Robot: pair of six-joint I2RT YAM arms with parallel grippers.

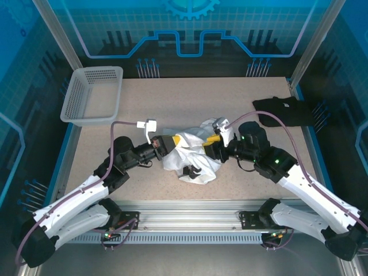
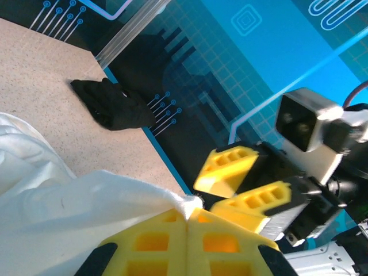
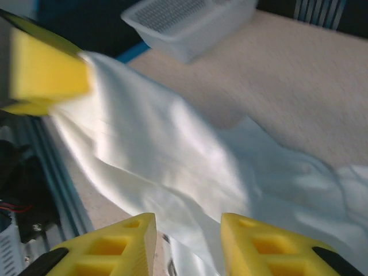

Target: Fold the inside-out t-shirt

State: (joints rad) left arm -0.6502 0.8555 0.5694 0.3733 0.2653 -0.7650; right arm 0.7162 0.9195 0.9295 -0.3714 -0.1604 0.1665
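My left claw [image 2: 187, 214] is clamped on a pinch of the one inside-out t-shirt [image 1: 192, 155], which lies crumpled on the counter [image 1: 172, 103]. My right claw [image 3: 188, 224] stands at the right part of the shirt, jaws apart, gripping nothing. One white basket [image 1: 92, 95] sits beyond the shirt's left, and one black garment [image 1: 284, 112] beyond its right.

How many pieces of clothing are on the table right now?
2. A crumpled white cotton t-shirt lies in the middle of the table; a black folded garment sits at its far right edge. The shirt's bunched folds could hide something small.
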